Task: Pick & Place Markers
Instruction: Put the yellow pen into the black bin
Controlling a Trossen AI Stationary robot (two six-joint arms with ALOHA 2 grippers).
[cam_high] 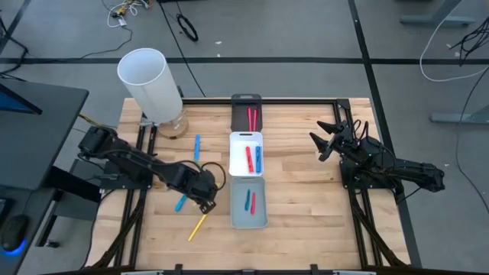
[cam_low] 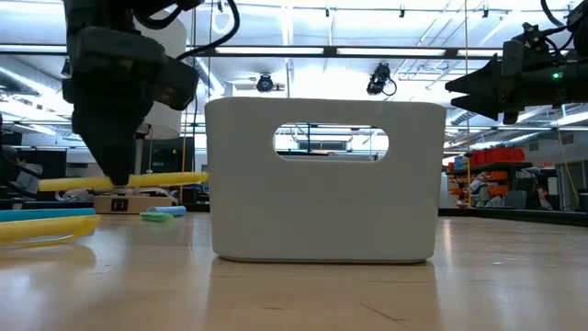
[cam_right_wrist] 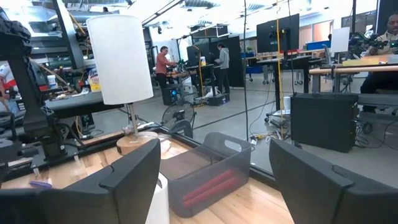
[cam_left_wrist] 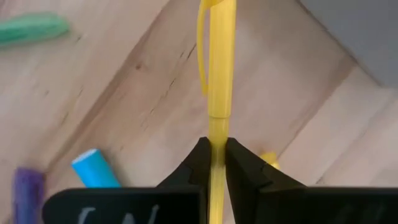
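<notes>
My left gripper hangs above the table just left of the grey tray, shut on a yellow marker. A second yellow marker and a blue one lie flat on the wood near it; another blue marker lies farther back. The left wrist view also shows green and purple markers lying on the table. Red and blue markers lie in the white tray and the grey tray; red ones lie in the black tray. My right gripper waits open, raised at the right. My left gripper pinches the yellow marker's barrel about mid-length, just behind the cap, between its two fingers. The fingers come from above, pointing down, and lie across the marker. The marker is level and lifted clear of the table.
A tall white cylinder on a round wooden base stands at the table's far left corner. The three trays run in a line down the table's middle. Bare wood lies between the trays and the right arm. People stand in the room beyond.
</notes>
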